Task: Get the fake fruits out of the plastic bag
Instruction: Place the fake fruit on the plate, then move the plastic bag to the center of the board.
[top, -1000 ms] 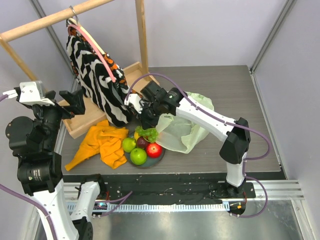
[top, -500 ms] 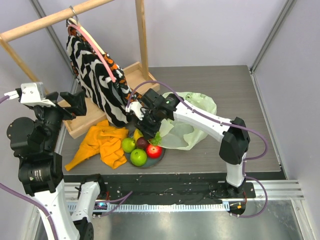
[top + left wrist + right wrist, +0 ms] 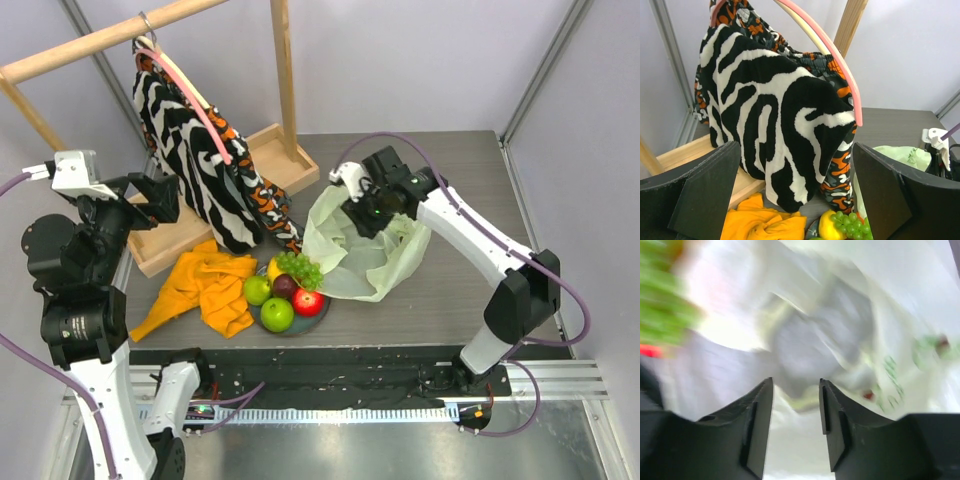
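- The step in hand, as I judge it, is a return to the plastic bag (image 3: 372, 262) for whatever it may hold. The right gripper (image 3: 362, 210) hangs over the far-middle part of the bag, above its open mouth.
- In the right wrist view its fingers (image 3: 757, 425) are a narrow gap apart with nothing between them. Only blurred pale film and a grey patch show below.
- The bag lies slack on the table (image 3: 460, 300), right of the plate (image 3: 312, 320) and touching it at the near-left corner.
- Six fruits sit piled on the plate:
  - the grape bunch (image 3: 298, 268) and the yellow mango (image 3: 272, 271) on the far side
  - the dark purple piece (image 3: 286, 285) in the middle
  - two green apples (image 3: 277, 313) to the near left
  - the red apple (image 3: 308, 300) at the near right
- No orange shows anywhere. I cannot tell whether any fruit is left inside the bag, since the film is crumpled and the wrist view is smeared.
- The left gripper (image 3: 158, 195) is held high at the far left, beside the zebra-striped garment (image 3: 190, 150). Its fingers are spread wide and hold nothing, so it has no part in the step.
- The next move calls for going down through the bag's mouth without nipping the thin film.
- If a fruit is there, the fingers need to be wider apart than they are now, because glossy round plastic may squirt out of a narrow pinch.
- If the bag proves bare, the task is close to done.
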Robot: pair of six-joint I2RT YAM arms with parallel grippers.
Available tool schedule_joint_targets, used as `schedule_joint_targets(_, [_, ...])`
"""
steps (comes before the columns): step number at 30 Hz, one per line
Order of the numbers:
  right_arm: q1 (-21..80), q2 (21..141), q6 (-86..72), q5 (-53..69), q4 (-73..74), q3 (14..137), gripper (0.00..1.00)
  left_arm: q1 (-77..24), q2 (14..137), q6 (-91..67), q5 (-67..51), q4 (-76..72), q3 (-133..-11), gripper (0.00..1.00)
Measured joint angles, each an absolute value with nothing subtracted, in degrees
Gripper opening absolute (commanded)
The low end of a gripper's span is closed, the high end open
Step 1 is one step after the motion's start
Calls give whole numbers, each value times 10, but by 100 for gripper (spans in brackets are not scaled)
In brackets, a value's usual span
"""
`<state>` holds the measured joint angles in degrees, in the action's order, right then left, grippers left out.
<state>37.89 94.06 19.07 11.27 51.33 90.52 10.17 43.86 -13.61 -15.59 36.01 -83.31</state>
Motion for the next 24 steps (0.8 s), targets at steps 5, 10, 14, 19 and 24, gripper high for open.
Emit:
schedule_joint_targets(5, [272,954,239,17,490,796,41,102,448,-138,-173,357,-831,97])
schedule_joint_targets(10, [200,1024,268,-57,469,779,41,102,455,-136,-201,354,-831,97])
schedule_joint_targets(14, [163,1042,273,-92,460,822,40,102,455,-136,-240,350,-821,95])
schedule_joint_targets(19, [158,1041,272,-105,436,866,40,103,456,-136,-313,347,-782,94])
schedule_joint_targets(24, [162,1041,283,-126,432,857,40,94,472,-121,-389,363,-761,94])
